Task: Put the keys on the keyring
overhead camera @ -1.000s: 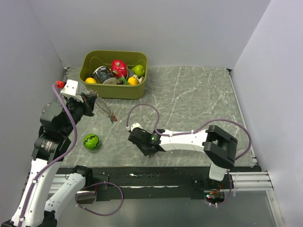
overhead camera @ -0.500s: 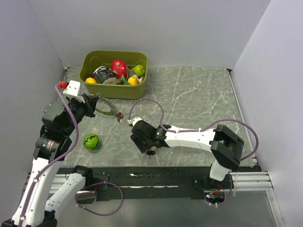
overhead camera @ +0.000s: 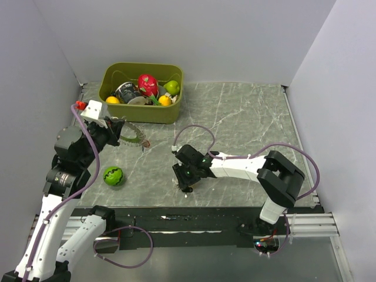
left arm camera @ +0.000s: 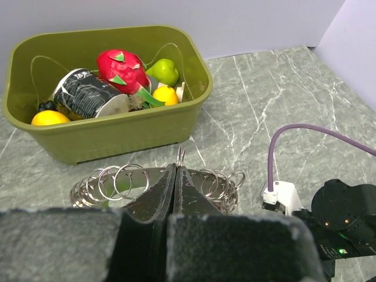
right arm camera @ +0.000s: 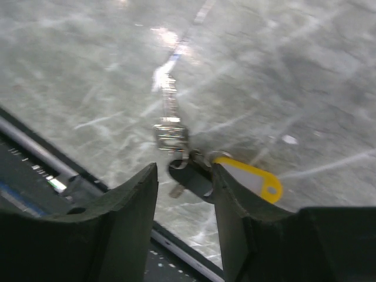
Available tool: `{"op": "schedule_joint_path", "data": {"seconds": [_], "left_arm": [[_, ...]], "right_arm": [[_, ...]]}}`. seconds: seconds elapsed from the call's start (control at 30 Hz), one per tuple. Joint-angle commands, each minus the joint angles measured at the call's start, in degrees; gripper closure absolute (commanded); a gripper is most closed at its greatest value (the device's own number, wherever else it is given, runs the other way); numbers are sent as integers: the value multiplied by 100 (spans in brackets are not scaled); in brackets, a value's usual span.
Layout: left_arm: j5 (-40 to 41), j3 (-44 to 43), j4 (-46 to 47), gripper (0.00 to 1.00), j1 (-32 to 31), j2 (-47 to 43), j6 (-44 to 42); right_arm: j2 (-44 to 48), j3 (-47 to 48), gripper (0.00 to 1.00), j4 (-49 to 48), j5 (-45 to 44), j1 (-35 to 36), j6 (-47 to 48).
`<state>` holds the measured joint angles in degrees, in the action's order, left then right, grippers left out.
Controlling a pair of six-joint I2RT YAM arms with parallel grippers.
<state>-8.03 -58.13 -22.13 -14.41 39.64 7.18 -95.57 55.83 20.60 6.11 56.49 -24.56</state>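
Since a second ago our left gripper (overhead camera: 115, 126) has turned the keyring (overhead camera: 134, 137) from a steep hang to nearly level, and the right gripper (overhead camera: 187, 187) has turned and opened its jaws wider.

On the left, the left gripper's fingers (left arm camera: 158, 197) are pressed tight together on the keyring. It is a band of looped wire rings running out to both sides of them, held off the marble table (overhead camera: 247, 117) just in front of the olive bin (overhead camera: 141, 113) at the far left corner. The bin holds a dragon fruit (overhead camera: 148, 84), a green pear (overhead camera: 171, 87), yellow fruit (overhead camera: 165, 100) and a black-and-white can (overhead camera: 125, 91). Near the left edge lies a green ball (overhead camera: 113, 175), well apart from the ring.

Further right, at the middle of the near edge, the right gripper points down with its jaws parted. The keys (right arm camera: 172, 136) lie on the table between them — a black head (right arm camera: 191, 179), a yellow tag (right arm camera: 249, 179) beside it, a silver blade (right arm camera: 169, 100) pointing away — and we cannot tell whether either finger touches them.
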Motion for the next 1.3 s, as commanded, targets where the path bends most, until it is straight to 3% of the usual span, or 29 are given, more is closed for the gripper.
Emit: {"op": "schedule_joint_path", "data": {"seconds": [0.0, 0.6, 0.87, 1.27], "left_arm": [[-146, -23, 481, 99, 26, -9, 55], [-234, 47, 517, 99, 26, -17, 55], [-243, 12, 534, 99, 26, -61, 64], [-269, 47, 526, 99, 26, -114, 73]], "right_arm": [[153, 42, 56, -399, 417, 20, -93], [-340, 279, 59, -135, 224, 20, -146], [-383, 252, 66, -232, 216, 64, -128], [-76, 578, 61, 154, -391, 336, 12]]}}
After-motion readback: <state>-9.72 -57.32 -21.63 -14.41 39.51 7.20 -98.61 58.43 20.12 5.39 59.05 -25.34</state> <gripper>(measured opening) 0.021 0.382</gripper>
